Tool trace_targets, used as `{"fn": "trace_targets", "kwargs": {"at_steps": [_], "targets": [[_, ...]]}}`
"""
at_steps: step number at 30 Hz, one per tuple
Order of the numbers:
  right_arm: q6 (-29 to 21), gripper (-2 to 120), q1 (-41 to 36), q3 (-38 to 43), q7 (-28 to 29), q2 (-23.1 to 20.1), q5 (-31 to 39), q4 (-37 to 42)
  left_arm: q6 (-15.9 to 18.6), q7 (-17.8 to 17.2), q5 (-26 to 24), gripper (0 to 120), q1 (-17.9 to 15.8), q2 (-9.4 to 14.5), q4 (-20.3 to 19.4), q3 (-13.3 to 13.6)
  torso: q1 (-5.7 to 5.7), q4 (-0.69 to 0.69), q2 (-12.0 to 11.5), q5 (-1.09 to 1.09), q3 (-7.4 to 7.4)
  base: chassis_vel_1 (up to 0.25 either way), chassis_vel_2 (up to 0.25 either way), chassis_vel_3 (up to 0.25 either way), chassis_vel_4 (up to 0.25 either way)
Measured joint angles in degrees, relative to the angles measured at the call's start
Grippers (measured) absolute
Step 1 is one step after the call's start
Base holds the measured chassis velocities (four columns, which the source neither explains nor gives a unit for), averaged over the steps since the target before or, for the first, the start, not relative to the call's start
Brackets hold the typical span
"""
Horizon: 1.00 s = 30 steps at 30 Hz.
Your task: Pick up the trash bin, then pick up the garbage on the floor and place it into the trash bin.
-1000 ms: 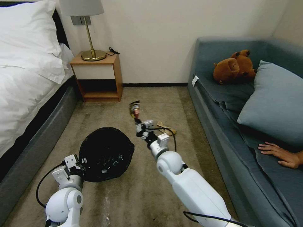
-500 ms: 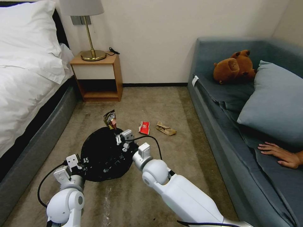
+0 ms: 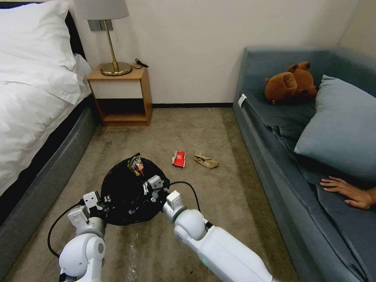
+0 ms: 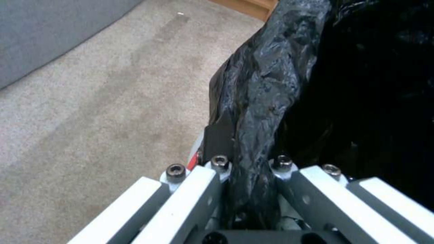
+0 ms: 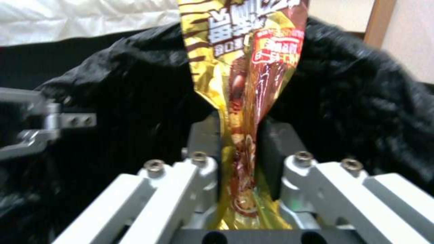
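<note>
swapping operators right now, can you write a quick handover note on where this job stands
Left tool: shut on the trash bin, pinching its bag-lined rim.
Right tool: opening to release the gold-brown snack wrapper, held over the bin's opening.
Done: bin gripped; wrapper lifted off the floor, not yet released.
Left: drop the wrapper in, then collect the red-white wrapper and the brown paper bag, both on the carpet beyond the bin.
</note>
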Motion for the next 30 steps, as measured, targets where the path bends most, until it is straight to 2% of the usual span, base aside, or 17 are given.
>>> {"fn": "trace_targets", "kwargs": {"at_steps": [2, 3, 5, 6, 7, 8, 10, 11, 13, 14, 18, 22, 30], "targets": [[-0.03, 32, -0.29, -0.03, -0.02, -0.01, -0.22, 0.04, 0.00, -0.01, 0.07, 1, 0.00, -0.05, 0.13, 0.08, 0.00, 0.00, 0.00, 0.00, 0.00, 0.000, 0.000, 0.000, 0.000], [-0.03, 32, -0.29, -0.03, -0.02, -0.01, -0.22, 0.04, 0.00, -0.01, 0.07, 1, 0.00, -0.05, 0.13, 0.08, 0.00, 0.00, 0.00, 0.00, 0.00, 0.000, 0.000, 0.000, 0.000], [-0.06, 42, -0.30, -0.02, 0.10, 0.01, -0.21, 0.18, 0.00, 0.00, 0.12, 1, 0.03, -0.05, 0.13, 0.14, 0.00, 0.00, 0.00, 0.00, 0.00, 0.000, 0.000, 0.000, 0.000], [-0.06, 42, -0.30, -0.02, 0.10, 0.01, -0.21, 0.18, 0.00, 0.00, 0.12, 1, 0.03, -0.05, 0.13, 0.14, 0.00, 0.00, 0.00, 0.00, 0.00, 0.000, 0.000, 0.000, 0.000], [-0.11, 50, -0.28, 0.01, 0.15, -0.02, -0.20, 0.32, -0.01, -0.01, 0.13, 1, 0.05, -0.05, 0.13, 0.13, 0.00, 0.00, 0.00, 0.00, 0.00, 0.000, 0.000, 0.000, 0.000], [-0.11, 50, -0.28, 0.01, 0.15, -0.02, -0.20, 0.32, -0.01, -0.01, 0.13, 1, 0.05, -0.05, 0.13, 0.13, 0.00, 0.00, 0.00, 0.00, 0.00, 0.000, 0.000, 0.000, 0.000], [-0.31, 59, -0.36, 0.02, 0.20, -0.14, -0.16, 0.70, -0.01, -0.01, 0.12, 1, 0.05, -0.03, 0.13, 0.02, 0.00, 0.00, 0.00, 0.00, 0.00, 0.000, 0.000, 0.000, 0.000], [-0.31, 59, -0.36, 0.02, 0.20, -0.14, -0.16, 0.70, -0.01, -0.01, 0.12, 1, 0.05, -0.03, 0.13, 0.02, 0.00, 0.00, 0.00, 0.00, 0.00, 0.000, 0.000, 0.000, 0.000], [-0.44, 70, -0.51, 0.02, 0.27, -0.15, -0.06, 0.81, -0.01, -0.08, 0.12, 1, 0.02, -0.02, 0.13, -0.03, 0.00, 0.00, 0.00, 0.00, 0.00, 0.000, 0.000, 0.000, 0.000], [-0.44, 70, -0.51, 0.02, 0.27, -0.15, -0.06, 0.81, -0.01, -0.08, 0.12, 1, 0.02, -0.02, 0.13, -0.03, 0.00, 0.00, 0.00, 0.00, 0.00, 0.000, 0.000, 0.000, 0.000], [-0.49, 90, -0.53, 0.07, 0.29, -0.35, 0.05, 0.92, -0.01, -0.17, 0.11, 1, 0.02, -0.02, 0.01, -0.08, 0.00, 0.00, 0.00, 0.00, 0.00, 0.000, 0.000, 0.000, 0.000], [-0.56, 99, -0.37, 0.25, 0.30, -0.44, 0.21, 1.11, 0.00, -0.19, 0.11, 1, 0.03, -0.02, -0.18, -0.08, 0.00, 0.00, 0.00, 0.00, 0.00, 0.000, 0.000, 0.000, 0.000], [-0.77, 100, -0.04, 1.08, 0.75, -0.43, 1.02, 2.77, 0.11, -0.22, 0.17, 1, 0.06, -0.07, -0.41, -0.07, 0.00, 0.00, 0.00, 0.00, 0.00, 0.000, 0.000, 0.000, 0.000]]}}
